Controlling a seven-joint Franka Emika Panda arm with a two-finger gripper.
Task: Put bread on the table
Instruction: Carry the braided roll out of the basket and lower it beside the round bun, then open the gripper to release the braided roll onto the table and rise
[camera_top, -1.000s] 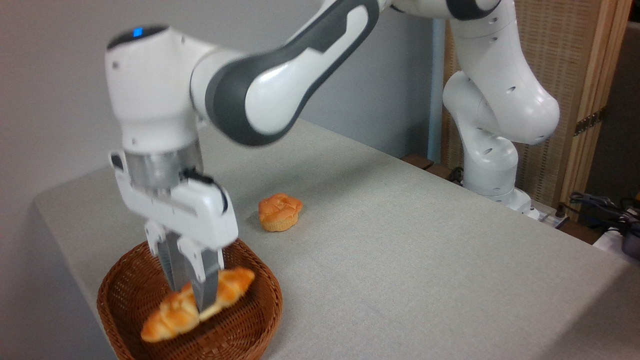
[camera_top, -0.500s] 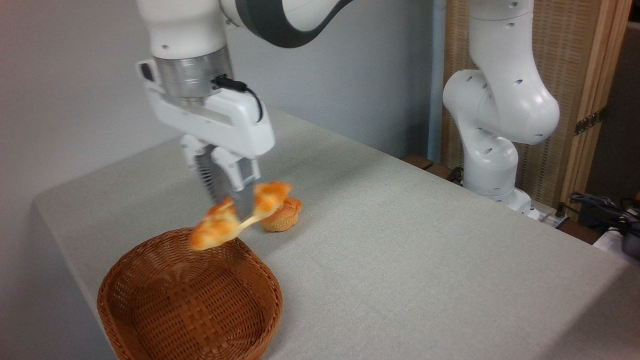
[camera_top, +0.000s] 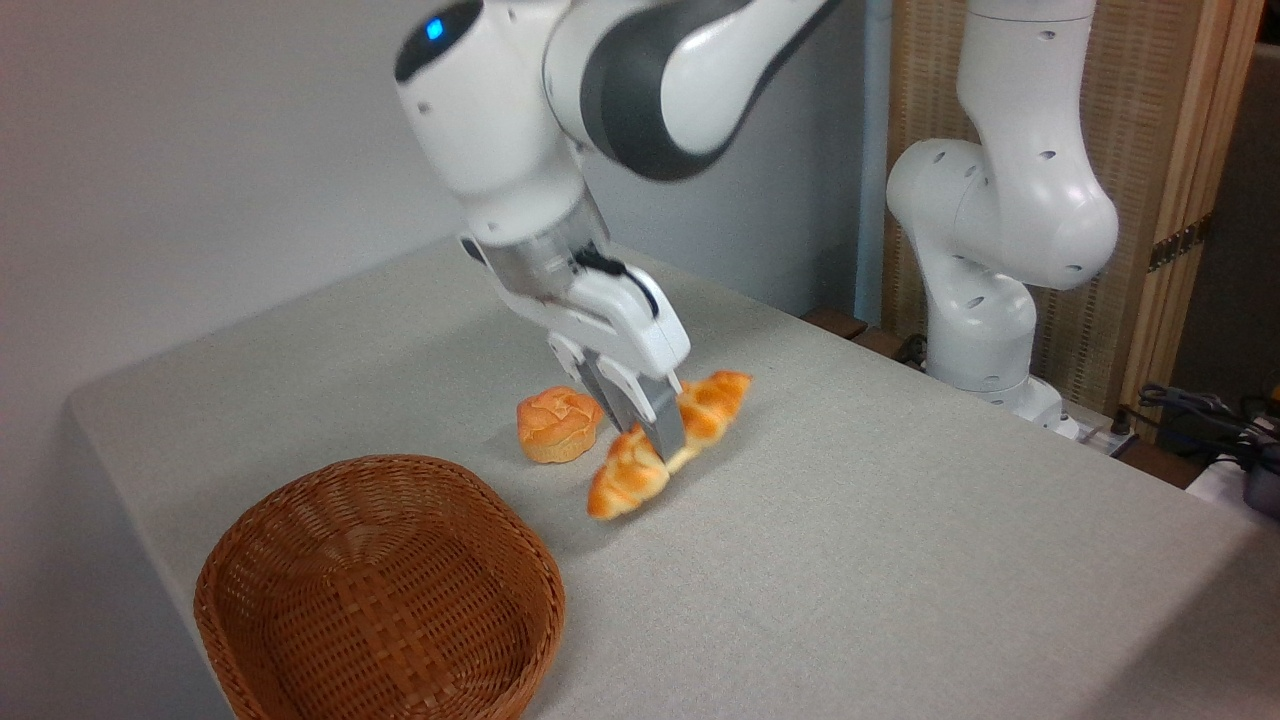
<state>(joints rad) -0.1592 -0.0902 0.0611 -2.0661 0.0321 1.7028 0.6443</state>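
Now the gripper (camera_top: 655, 440) has its jaws clamped across the middle of the bread (camera_top: 668, 443) — loaf tilted, low over the table (camera_top: 900, 520), seemingly ready to set down. Bun (camera_top: 558, 424) sits just beside it on the left; basket (camera_top: 380, 590) lies empty, well clear.

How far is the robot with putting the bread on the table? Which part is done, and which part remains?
Done: the bread is out of the basket, which holds nothing now. In hand: the gripper is shut on the loaf's middle, holding it tilted, low over the table, right of the round bun. Left: set it down on the cloth, open the fingers and withdraw.
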